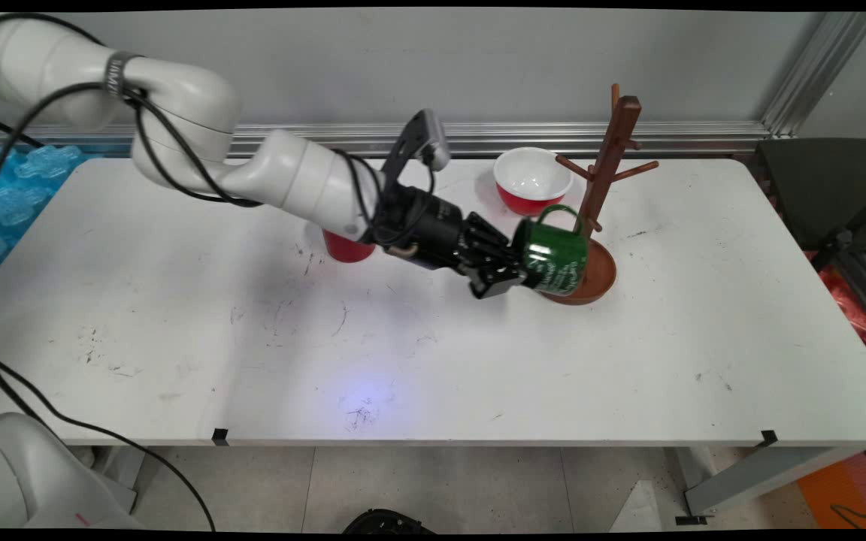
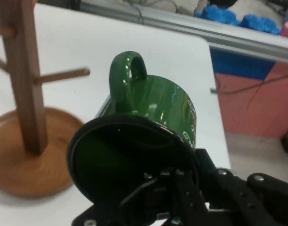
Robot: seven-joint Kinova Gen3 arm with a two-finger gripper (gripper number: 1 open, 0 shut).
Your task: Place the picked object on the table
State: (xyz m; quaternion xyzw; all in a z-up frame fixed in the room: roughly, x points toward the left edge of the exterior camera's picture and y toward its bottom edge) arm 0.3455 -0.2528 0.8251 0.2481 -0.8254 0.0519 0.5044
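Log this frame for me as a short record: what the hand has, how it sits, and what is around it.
hand: shut on the rim of the green mug
mug pose: tipped on its side, handle up, held over the stand's round base
nearest thing: wooden mug stand, pegs bare
behind stand: red bowl, white inside, upright
behind arm: red cup, partly hidden
surface: white table, scuffed

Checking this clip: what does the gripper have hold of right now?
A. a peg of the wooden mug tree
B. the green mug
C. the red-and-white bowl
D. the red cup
B. The gripper is clamped on the rim of the green mug, held tipped on its side by the wooden mug tree; the red cup and bowl sit apart on the table.
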